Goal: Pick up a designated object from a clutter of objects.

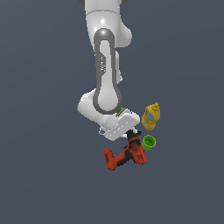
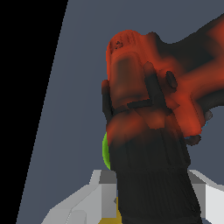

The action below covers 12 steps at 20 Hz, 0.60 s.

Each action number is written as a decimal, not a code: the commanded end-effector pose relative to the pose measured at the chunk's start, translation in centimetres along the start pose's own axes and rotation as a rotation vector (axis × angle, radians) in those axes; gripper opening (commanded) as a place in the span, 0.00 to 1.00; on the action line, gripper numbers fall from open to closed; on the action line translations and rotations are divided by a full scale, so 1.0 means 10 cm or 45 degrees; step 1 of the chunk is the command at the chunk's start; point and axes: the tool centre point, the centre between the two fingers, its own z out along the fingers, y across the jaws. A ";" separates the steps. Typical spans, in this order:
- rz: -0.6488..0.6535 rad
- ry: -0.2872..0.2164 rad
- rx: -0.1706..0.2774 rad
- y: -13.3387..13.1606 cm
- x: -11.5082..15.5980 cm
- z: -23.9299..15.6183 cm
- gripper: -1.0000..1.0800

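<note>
Drill (image 2: 148, 113) fills wrist view, black chuck end right at the gripper (image 2: 153, 205); jaws hidden, can't tell if clamped. Exterior: arm bent down from top centre, wrist over drill (image 1: 124, 156) at lower centre. Counted: 1 drill, 1 green cup (image 1: 149, 141), 1 yellow bottle (image 1: 151, 116).

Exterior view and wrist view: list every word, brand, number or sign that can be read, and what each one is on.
No text reads clearly in either view.
Arm link: small dark lettering down its grey stripe, too small to read.
Yellow bottle: a blue and white label patch, blurred, no letters legible.
Red drill: a small dark embossed mark near the top of its housing in the wrist view, too blurred to read.
Green cup: no markings visible.
</note>
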 end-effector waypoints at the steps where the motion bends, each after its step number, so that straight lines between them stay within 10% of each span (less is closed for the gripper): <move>1: 0.001 0.000 0.001 -0.05 -0.02 -0.05 0.00; 12: 0.002 0.000 0.000 -0.48 -0.15 -0.55 0.00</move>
